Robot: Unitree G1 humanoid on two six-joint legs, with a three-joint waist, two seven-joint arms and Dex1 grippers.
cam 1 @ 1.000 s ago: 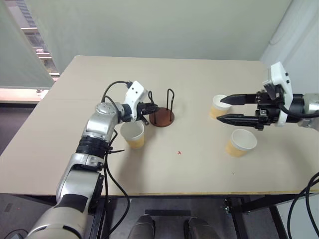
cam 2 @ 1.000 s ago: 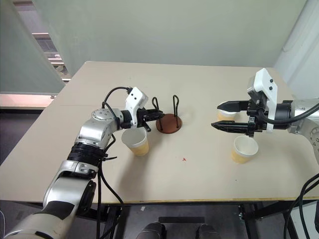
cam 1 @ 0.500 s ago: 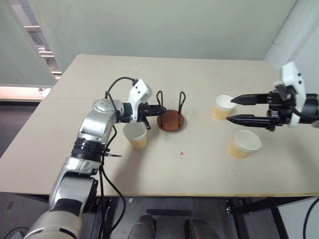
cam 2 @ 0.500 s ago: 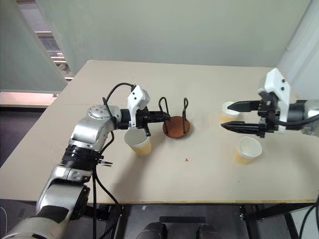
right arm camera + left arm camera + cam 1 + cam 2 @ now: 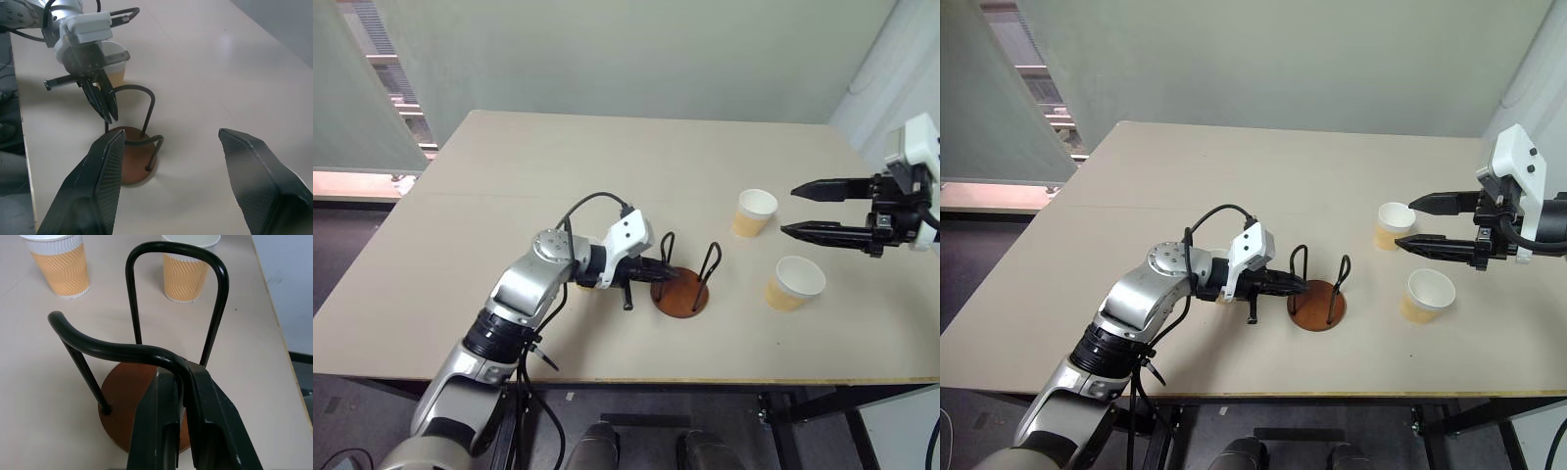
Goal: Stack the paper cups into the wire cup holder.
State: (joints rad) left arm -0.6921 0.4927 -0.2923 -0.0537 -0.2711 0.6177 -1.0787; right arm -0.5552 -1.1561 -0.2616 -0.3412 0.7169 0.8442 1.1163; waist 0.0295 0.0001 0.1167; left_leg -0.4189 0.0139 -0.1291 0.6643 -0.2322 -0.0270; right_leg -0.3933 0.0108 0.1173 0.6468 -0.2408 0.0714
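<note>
Your left gripper (image 5: pixel 182 382) was clamped on a loop of the wire cup holder (image 5: pixel 681 291), which had been dragged nearer the table's (image 5: pixel 509 176) front edge. A third cup (image 5: pixel 115 61) sat behind that gripper. Right of the holder stood two paper cups (image 5: pixel 754 211), (image 5: pixel 794 282), bare tabletop between. Your right gripper (image 5: pixel 793 211) hung wide above them.

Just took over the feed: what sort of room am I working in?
Probably an office or lab test room: a plain beige table, bare pale walls, and only paper cups and a wire cup holder laid out.
</note>
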